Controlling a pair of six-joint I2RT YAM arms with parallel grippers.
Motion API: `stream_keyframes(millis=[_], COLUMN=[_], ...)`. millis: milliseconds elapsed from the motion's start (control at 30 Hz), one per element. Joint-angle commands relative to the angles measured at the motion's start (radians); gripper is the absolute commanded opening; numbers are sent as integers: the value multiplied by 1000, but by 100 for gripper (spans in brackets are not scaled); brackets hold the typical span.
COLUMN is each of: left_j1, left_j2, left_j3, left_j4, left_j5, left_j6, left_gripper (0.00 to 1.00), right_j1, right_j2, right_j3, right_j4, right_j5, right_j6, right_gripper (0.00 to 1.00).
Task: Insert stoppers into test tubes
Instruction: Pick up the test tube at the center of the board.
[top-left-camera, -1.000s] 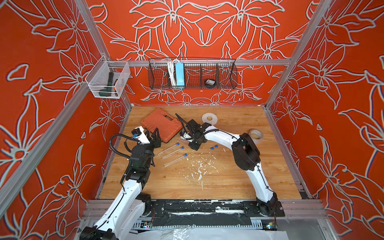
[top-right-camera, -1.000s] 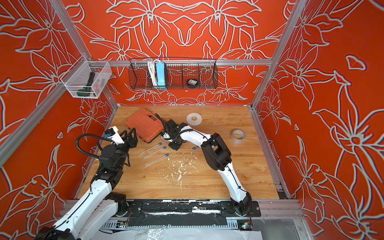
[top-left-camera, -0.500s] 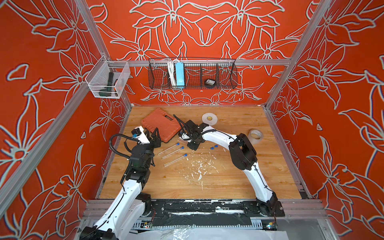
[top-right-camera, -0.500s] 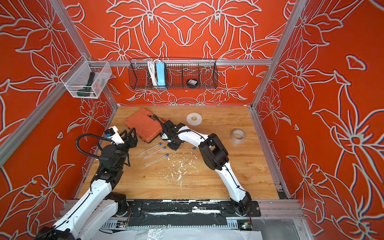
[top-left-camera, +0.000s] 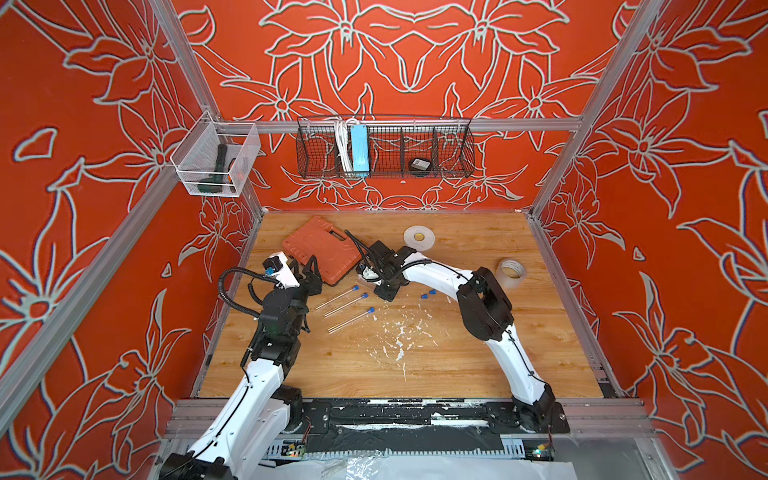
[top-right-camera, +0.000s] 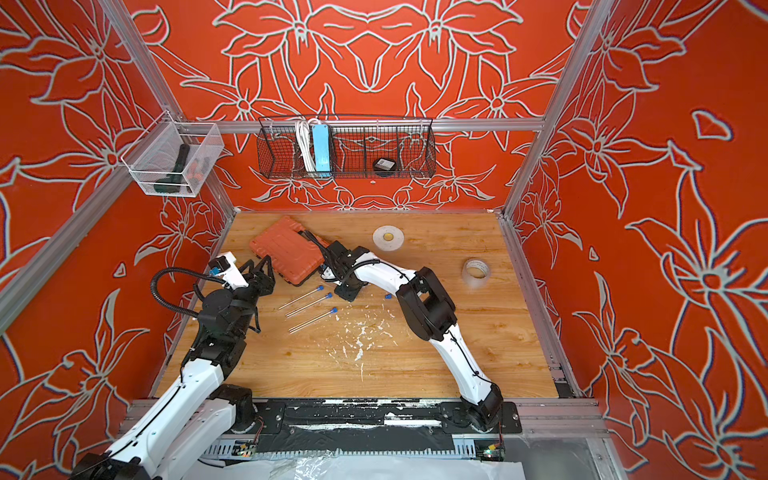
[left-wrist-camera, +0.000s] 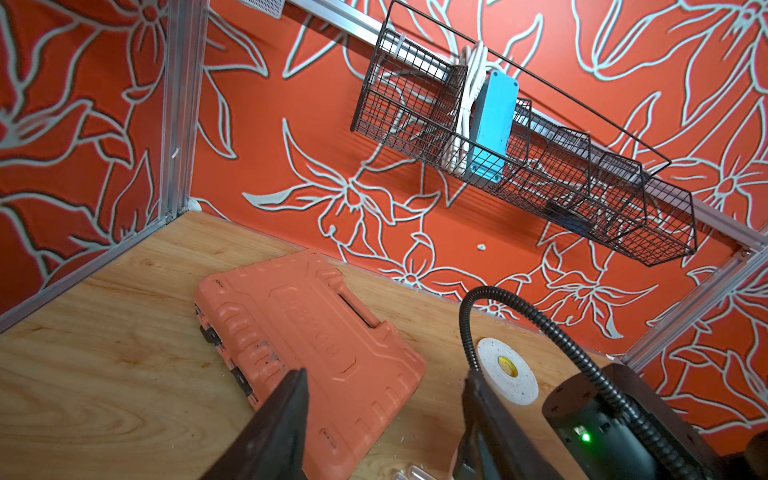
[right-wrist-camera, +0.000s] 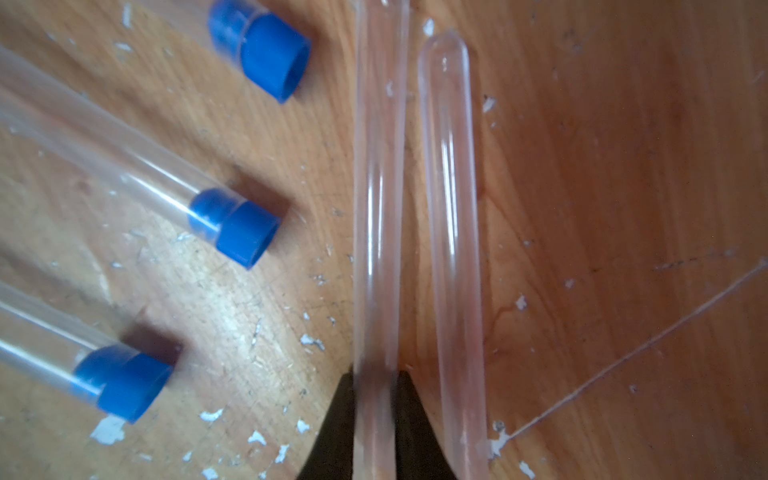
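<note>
The right gripper has its jaws pinched shut on a bare tube. A second bare tube lies just beside it, almost touching. To do this pick-up well, I judge it should lift straight and slowly — the tube is slick and the grip thin — so the neighbour isn't dragged along. The left gripper hangs partly open and empty at the left, just beside the orange case. Only the right wrist view shows the grip; both top views hide it under the arm. A top view alone shows the loose stoppers to the right — and the plugged tubes as a row.
</note>
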Motion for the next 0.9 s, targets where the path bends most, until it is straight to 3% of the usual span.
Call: stream_keyframes(millis=[0, 400, 667, 867], left_j1=[7, 15, 18, 17], left_j2=[-12, -15, -26, -35], left_j3=[-5, -10, -13, -12], left_j4=[38, 45, 46, 41], left_j5=[-3, 4, -3, -9], left_j6=[3, 0, 1, 7], left_gripper=[56, 56, 55, 56], right_j1=[5, 0, -9, 0], right_j2=[-79, -438, -747, -812], right_j3=[10, -308, -677, -823], right_j4=[-31, 36, 91, 102], right_j5=[-1, -84, -106, -207], right_j6=[22, 52, -149, -319], right_gripper=[13, 12, 10, 8])
